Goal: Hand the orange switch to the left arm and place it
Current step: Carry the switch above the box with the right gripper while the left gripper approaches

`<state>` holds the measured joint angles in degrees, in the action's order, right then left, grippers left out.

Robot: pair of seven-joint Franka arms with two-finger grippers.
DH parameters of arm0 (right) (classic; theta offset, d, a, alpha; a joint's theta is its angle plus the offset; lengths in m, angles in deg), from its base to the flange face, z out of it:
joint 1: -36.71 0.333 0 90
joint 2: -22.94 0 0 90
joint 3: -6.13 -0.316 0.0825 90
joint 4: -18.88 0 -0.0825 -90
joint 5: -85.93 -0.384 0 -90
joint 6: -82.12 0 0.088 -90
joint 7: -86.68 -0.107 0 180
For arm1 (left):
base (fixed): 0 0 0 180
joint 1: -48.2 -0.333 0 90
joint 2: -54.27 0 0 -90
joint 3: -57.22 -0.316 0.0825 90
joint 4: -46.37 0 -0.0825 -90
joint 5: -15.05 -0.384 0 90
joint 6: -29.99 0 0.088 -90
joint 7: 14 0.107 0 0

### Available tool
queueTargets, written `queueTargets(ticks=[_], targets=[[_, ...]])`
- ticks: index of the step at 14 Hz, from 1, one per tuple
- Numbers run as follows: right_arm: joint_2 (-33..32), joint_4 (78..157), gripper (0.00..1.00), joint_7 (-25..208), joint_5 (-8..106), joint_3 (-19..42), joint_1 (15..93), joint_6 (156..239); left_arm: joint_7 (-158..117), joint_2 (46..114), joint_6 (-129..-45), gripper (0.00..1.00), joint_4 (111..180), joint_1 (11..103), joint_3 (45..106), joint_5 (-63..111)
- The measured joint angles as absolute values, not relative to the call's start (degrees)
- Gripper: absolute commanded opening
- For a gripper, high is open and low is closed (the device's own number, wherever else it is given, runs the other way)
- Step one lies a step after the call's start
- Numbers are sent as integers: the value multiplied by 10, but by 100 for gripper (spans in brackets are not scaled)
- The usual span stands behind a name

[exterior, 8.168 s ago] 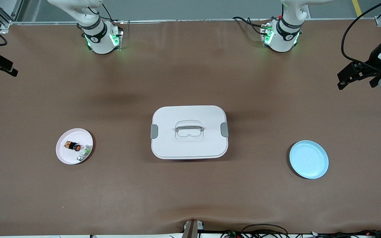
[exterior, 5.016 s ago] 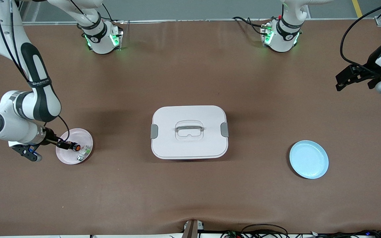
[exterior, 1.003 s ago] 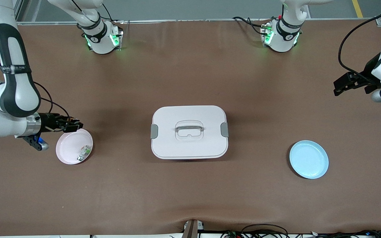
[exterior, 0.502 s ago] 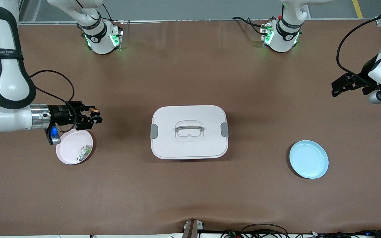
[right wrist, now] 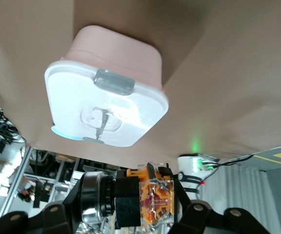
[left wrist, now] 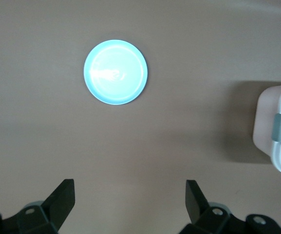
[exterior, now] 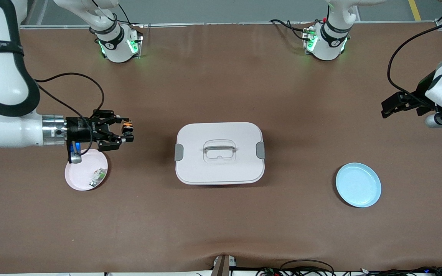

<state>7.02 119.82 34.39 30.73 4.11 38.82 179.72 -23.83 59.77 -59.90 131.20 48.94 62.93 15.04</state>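
Orange switch (exterior: pixel 128 127): clamped in right gripper (exterior: pixel 123 131), airborne near the right arm's table edge.
Box (exterior: pixel 219 152): directly between the grippers.
Left gripper (exterior: pixel 391 105): spread wide, empty, over its own table edge.

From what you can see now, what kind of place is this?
Probably a robot test lab: two arms are bolted to a brown-covered table, with loose cables at its edge. The right gripper holds the orange switch beside the box; the left gripper waits.

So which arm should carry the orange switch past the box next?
The right arm. Its tool already grips the orange switch in the air beside the box; the left tool waits open, above the table's other end.
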Motion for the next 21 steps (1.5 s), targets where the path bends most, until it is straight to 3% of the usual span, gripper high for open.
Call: queueTargets(ticks=[7,14,21], targets=[[90,1176,22,126,288,36,515,1957,-269,608,-617,100,1301,569,632,214],[93,1130,22,-36,288,36,584,2013,-380,632,-684,100,1291,678,634,268],[88,1130,22,-106,287,36,632,2087,-394,697,-758,100,1231,708,635,371]])
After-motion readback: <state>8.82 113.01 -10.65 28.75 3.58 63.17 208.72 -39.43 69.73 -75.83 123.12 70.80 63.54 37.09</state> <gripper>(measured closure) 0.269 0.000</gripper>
